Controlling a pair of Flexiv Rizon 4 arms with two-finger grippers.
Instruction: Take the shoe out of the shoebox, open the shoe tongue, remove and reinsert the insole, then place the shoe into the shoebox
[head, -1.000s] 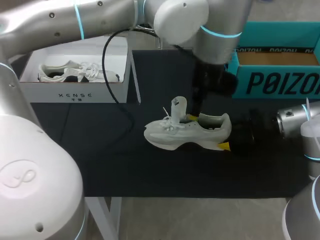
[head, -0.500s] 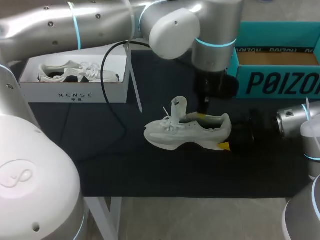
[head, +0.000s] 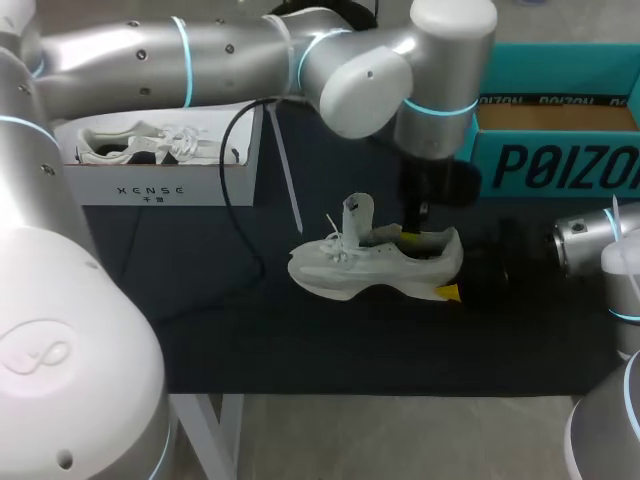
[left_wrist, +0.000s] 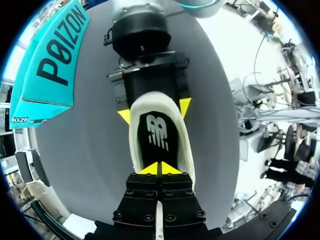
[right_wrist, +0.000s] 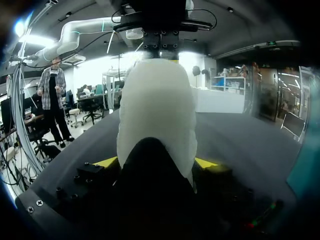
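Fingertips (left_wrist: 149, 169) of your left claw (left_wrist: 160, 169) are pressed together, yellow against yellow, and you can see nothing pinched between them. That claw hangs just above the shoe (head: 372, 262), over its mouth. The dark insole (left_wrist: 156, 134) lies inside the shoe, right ahead of the tips; whether the tips touch it you cannot tell. The arm comes in from your left and reaches past the middle of the table. The tongue (head: 357, 215) stands upright, near the claw on the lace side.

Your right claw (right_wrist: 157, 162) has the heel of the shoe between its two fingers, one yellow tip against each side, so it grips the shoe. The shoe rests on the black mat (head: 200, 300), toe toward your left, heel toward your right.

Further out, the white box (head: 150, 185) sits at the back left, well apart from the shoe, with a second shoe (head: 150, 145) in it. The teal box (head: 560, 165) stands at the back right, open at the top
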